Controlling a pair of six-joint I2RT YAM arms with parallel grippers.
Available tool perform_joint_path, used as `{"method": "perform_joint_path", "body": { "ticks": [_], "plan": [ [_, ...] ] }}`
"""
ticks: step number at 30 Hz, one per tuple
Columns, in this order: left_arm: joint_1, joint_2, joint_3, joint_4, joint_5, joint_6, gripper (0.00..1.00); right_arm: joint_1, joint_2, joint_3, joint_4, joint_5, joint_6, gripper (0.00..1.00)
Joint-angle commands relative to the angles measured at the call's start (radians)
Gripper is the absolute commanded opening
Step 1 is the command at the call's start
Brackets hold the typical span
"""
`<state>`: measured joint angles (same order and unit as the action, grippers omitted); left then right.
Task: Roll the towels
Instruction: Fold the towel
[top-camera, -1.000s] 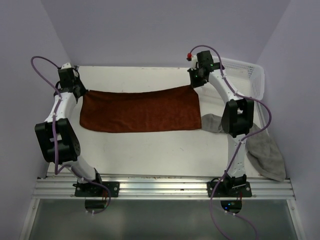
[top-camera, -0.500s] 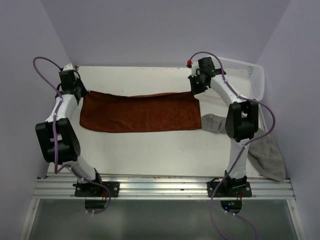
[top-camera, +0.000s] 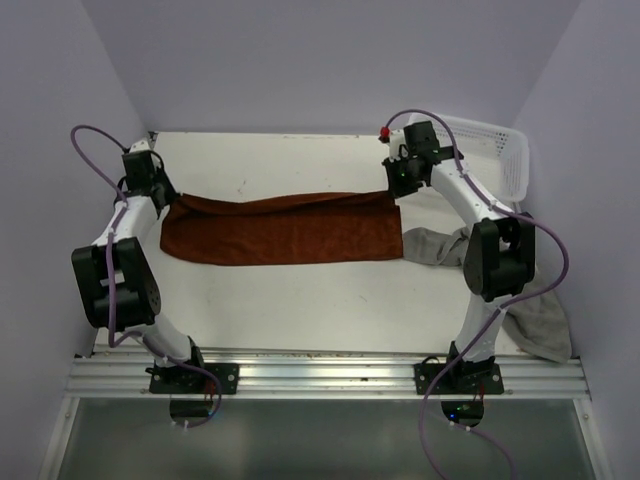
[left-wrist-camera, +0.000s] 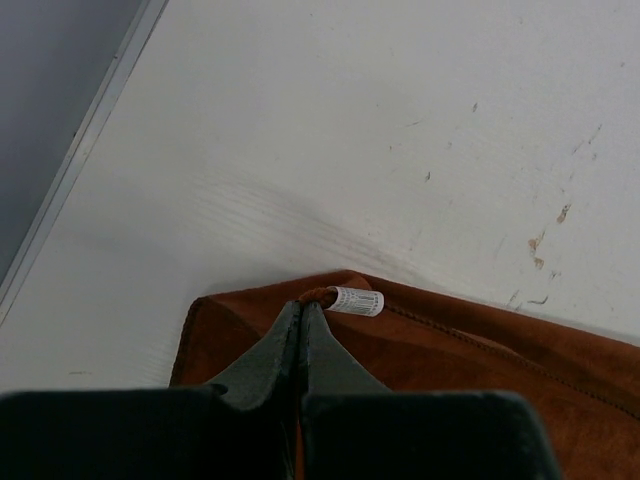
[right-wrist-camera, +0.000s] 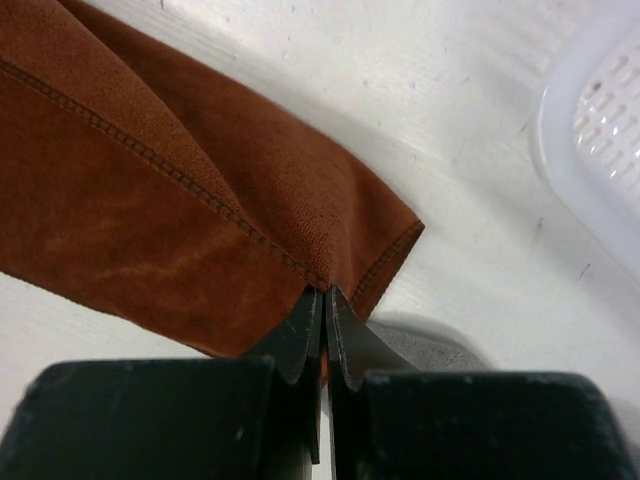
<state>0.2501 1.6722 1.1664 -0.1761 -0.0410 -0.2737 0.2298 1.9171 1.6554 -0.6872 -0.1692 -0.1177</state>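
Above the surface, top view: the rust-brown towel (top-camera: 285, 232) lies across the middle of the surface (top-camera: 300, 300), its long side running left to right.
Top view, end effectors: the left end effector (top-camera: 166, 197) is at the towel's far-left corner and the right end effector (top-camera: 397, 190) at its far-right corner.
Top view, change: within the last second both arms have drawn the far edge toward the near side, so the visible band of cloth is narrower than it was.
Top view, other things: the grey towel (top-camera: 538, 315) lies crumpled at the right, partly behind the right arm. A white mesh basket (top-camera: 505, 150) stands at the far right.
Left wrist view: the left end effector (left-wrist-camera: 303, 312) is pinched tight on the corner, just beside a small white label (left-wrist-camera: 357, 300).
Right wrist view: the right end effector (right-wrist-camera: 325, 297) is clamped on the stitched hem corner, which is raised off the surface.
Meaning for the task: this looks like the first fold or turn of towel 1 of 2. No roll has formed yet, and the 2 corners need to travel evenly or the roll will skew.
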Motion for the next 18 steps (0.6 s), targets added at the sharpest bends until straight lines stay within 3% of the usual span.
{"method": "perform_joint_path", "body": {
  "ticks": [1,9,18],
  "plan": [
    [0.031,-0.060,-0.008,0.007,-0.037,-0.038,0.00,-0.001,-0.072,-0.052,0.015,0.036,-0.019,0.00],
    [0.110,-0.104,-0.070,-0.017,-0.014,-0.104,0.00,-0.001,-0.139,-0.150,0.026,0.048,-0.010,0.00],
    [0.123,-0.157,-0.119,-0.023,0.001,-0.113,0.00,-0.001,-0.207,-0.267,0.041,0.031,0.001,0.00]
  ]
}}
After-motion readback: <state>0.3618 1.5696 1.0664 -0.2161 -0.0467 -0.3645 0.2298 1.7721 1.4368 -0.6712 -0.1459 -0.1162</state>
